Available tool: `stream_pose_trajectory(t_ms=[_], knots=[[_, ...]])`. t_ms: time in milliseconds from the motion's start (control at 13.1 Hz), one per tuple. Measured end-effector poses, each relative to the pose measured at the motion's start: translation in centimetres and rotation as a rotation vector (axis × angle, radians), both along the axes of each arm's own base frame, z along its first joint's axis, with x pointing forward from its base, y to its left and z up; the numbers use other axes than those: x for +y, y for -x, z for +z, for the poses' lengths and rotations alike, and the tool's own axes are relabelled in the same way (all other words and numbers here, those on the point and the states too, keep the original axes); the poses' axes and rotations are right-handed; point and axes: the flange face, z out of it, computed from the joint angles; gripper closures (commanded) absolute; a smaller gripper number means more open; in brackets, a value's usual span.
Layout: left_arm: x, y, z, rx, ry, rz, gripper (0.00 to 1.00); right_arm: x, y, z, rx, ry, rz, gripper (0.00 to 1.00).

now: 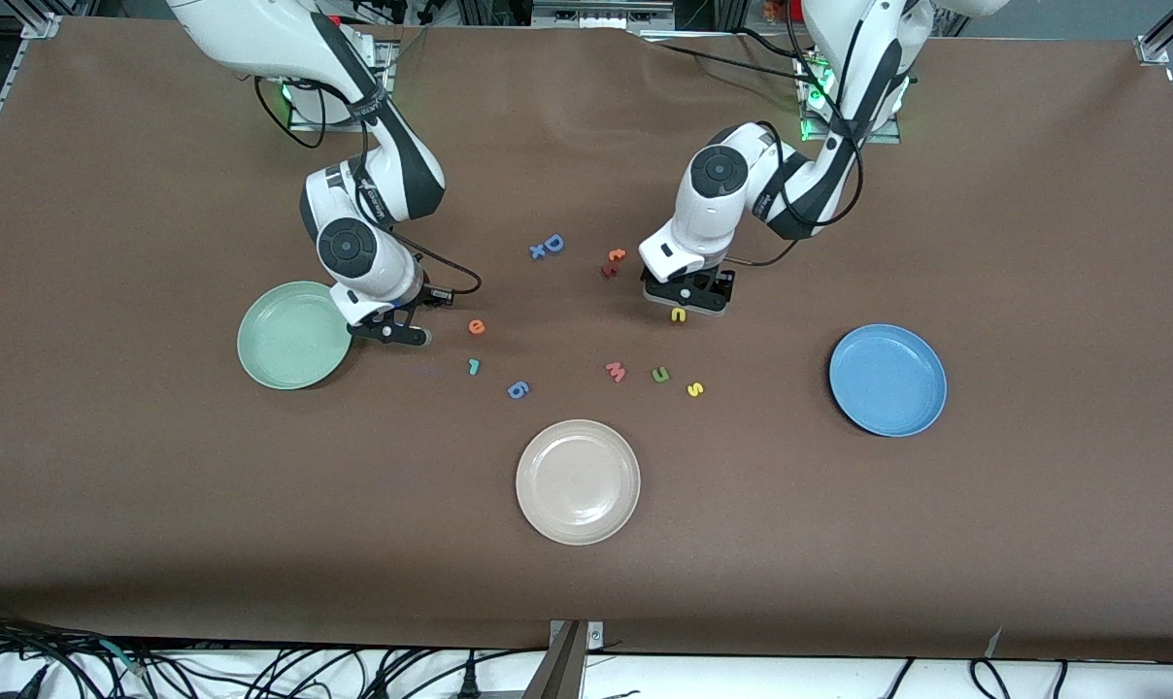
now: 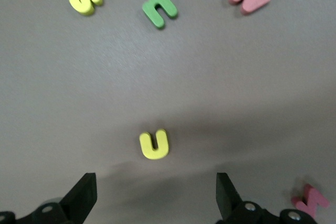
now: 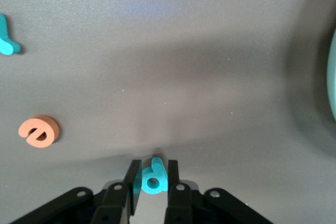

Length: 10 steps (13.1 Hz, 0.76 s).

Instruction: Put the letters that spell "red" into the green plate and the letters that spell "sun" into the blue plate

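The green plate (image 1: pixel 290 335) and blue plate (image 1: pixel 888 380) lie flat, well apart, at the right and left arms' ends. The orange e (image 1: pixel 477 327) lies flat, the teal r (image 1: pixel 473 366) nearer the camera. The teal d (image 3: pixel 153 176) stands pinched between the right gripper's (image 3: pixel 152 182) fingers. Yellow n (image 1: pixel 679 315), green u (image 1: pixel 660 375) and yellow s (image 1: pixel 695 389) lie flat on the table

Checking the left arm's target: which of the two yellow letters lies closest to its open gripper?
The yellow "n", right beside the left gripper. The yellow "s" lies nearer the front camera, by the green "u".
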Motion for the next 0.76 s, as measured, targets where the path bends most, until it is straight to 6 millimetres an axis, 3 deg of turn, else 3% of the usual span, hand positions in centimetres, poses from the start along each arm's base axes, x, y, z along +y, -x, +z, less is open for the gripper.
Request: stream_pose_trajectory(t_ms=[76, 153, 764], knots=[[-0.1, 0.3, -0.2, 0.005, -0.003, -0.003, 0.00, 0.0, 0.0, -0.1, 0.001, 0.000, 0.000, 0.54], [0.0, 0.5, -0.5, 0.006, -0.002, -0.004, 0.00, 0.1, 0.1, -0.2, 0.002, 0.000, 0.001, 0.52], [0.2, 0.2, -2.1, -0.016, 0.019, 0.003, 0.00, 0.2, 0.3, -0.5, 0.005, 0.000, 0.003, 0.52]])
